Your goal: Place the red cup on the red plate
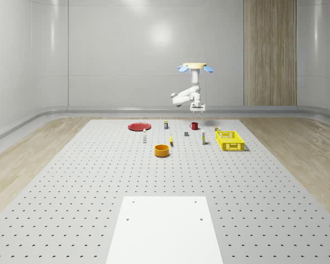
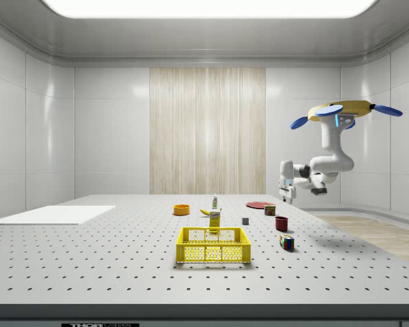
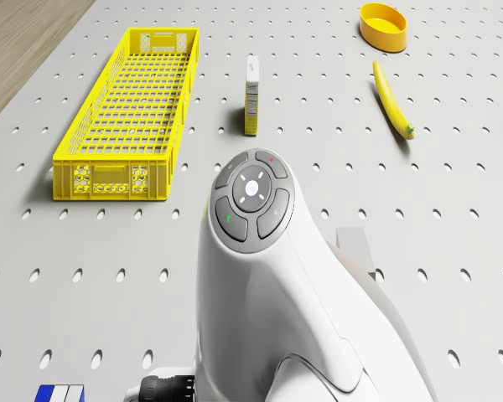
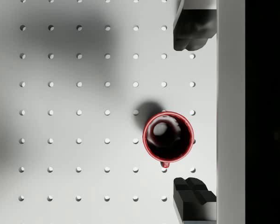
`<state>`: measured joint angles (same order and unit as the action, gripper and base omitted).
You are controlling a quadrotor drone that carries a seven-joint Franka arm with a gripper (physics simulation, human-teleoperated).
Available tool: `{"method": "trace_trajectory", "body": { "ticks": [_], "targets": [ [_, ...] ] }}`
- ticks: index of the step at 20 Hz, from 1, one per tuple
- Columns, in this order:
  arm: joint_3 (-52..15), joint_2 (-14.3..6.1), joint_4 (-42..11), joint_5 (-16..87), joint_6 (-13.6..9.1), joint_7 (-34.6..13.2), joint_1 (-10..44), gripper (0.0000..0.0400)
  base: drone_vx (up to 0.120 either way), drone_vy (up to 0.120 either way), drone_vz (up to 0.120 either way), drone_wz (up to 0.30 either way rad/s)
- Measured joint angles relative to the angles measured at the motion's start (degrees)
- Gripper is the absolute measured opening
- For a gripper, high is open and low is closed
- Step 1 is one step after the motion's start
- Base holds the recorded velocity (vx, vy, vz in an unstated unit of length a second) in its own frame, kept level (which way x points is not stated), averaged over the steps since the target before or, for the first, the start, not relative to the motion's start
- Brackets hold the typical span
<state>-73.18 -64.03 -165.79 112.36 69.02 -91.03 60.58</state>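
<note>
Drone (image 1: 195, 67) hovers above the red cup (image 4: 168, 136), which stands upright on the table (image 1: 99, 181), well apart from the red plate (image 1: 139, 126). Fingers (image 4: 193, 28) are wide open and hold nothing. If the descent drifts, one finger may strike the rim and tip the cup.

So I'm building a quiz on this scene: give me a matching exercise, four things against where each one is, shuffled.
Things:
1. red cup
2. red plate
3. drone
4. banana

Places:
A. lying between the orange bowl and the carton
B. hovering above the table
C. upright on the table, under the open gripper
D. flat on the table, far from the cup

Pairs: 1-C, 2-D, 3-B, 4-A
</note>
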Motion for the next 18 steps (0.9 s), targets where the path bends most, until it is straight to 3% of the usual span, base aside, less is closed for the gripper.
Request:
{"method": "trace_trajectory", "body": {
  "ticks": [5,8,15,18],
  "targets": [
    [-0.55,-1.5,0.1,-0.77,1.27,-0.58,0.65,0.04,0.0,0.0,-0.12,0.0],
    [-0.85,-2.38,0.17,-1.22,2.04,-0.89,0.98,0.04,0.093,0.0,-0.12,0.0],
    [-1.46,-4.33,0.31,-2.24,3.82,-1.53,1.65,0.04,0.0,0.0,-0.12,0.0],
    [-1.62,-5.16,0.37,-2.59,4.6,-1.75,1.9,0.04,0.0,0.0,0.0,0.0]
  ]
}}
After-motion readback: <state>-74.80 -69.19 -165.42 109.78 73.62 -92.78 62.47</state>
